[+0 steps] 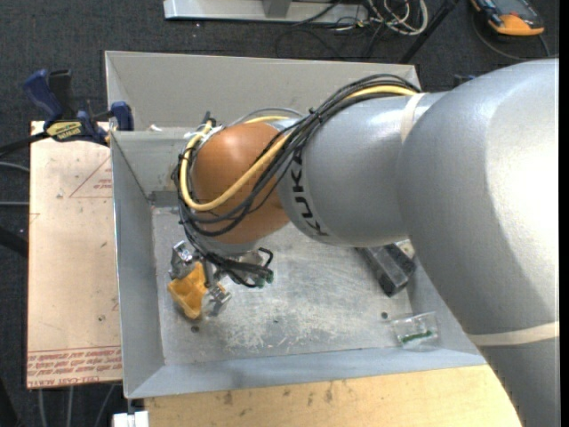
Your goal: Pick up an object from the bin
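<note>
Gripper, lower left of the frame: you are looking at its two fingers sitting on either side of a small yellow-orange lumpy piece and pressing on it, so the hand is reading as clamped on that piece. The piece is lying low, just beside the left wall of the grey metal bin, which is probably why the wrist is coming in so steeply. Well apart to the right, a dark grey rectangular block is lying on the floor. A small clear-and-green packet is resting in the lower right corner.
</note>
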`<move>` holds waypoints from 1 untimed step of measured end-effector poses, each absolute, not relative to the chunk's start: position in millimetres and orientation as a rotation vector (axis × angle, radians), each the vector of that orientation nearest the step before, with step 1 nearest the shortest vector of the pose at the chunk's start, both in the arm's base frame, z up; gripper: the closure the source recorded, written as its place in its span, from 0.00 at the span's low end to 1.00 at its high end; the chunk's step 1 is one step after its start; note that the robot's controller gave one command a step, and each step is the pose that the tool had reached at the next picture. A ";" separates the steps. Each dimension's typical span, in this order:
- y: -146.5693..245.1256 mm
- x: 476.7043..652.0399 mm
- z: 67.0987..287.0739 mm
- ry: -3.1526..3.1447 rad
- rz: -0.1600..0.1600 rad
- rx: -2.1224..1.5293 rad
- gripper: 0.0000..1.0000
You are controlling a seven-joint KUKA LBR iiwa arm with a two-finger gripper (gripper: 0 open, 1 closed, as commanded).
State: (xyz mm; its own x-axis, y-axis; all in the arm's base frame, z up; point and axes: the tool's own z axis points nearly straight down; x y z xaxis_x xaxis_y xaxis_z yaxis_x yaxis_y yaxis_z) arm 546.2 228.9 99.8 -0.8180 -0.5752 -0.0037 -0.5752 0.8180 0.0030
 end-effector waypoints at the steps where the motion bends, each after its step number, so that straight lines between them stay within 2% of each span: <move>1: 228.3 546.0 116.3 2.999 0.003 -0.945 1.00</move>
